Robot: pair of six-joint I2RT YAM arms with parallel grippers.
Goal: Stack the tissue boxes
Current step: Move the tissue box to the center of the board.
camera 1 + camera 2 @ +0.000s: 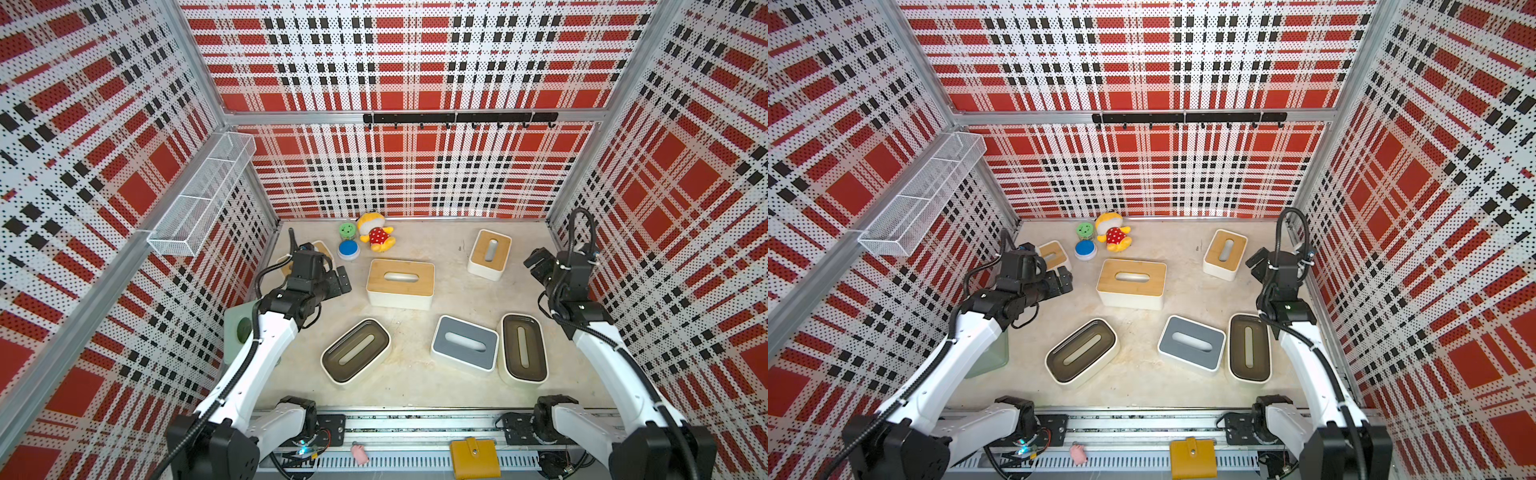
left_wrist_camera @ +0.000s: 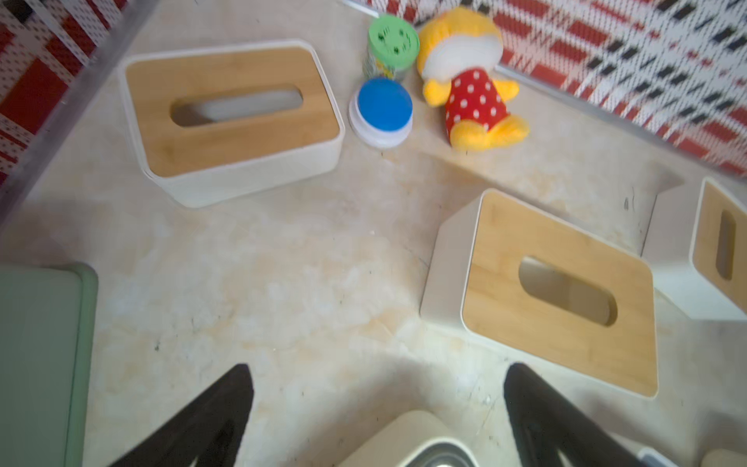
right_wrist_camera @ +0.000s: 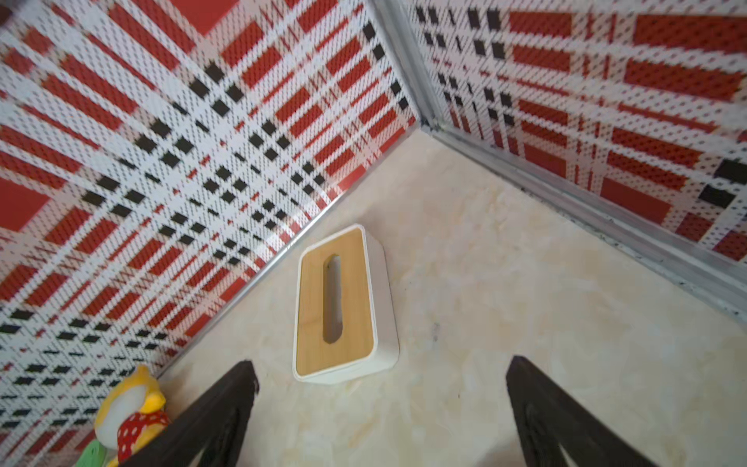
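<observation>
Bamboo-lidded white tissue box, oval slot on top

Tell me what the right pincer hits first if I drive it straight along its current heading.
Most likely the bamboo-lidded tissue box near the far wall: it lies just ahead of the open right pincer, a little off its centre line. Depth is unclear, so the pincer may pass over it.

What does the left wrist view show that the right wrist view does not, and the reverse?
Only the left wrist view: the blue disc, the pale-green box, the bamboo-lid box by the left wall and the central bamboo-lid box. Only the right wrist view: the corner where two walls meet. Both: the plush toy and the back-right bamboo-lid box.
</observation>
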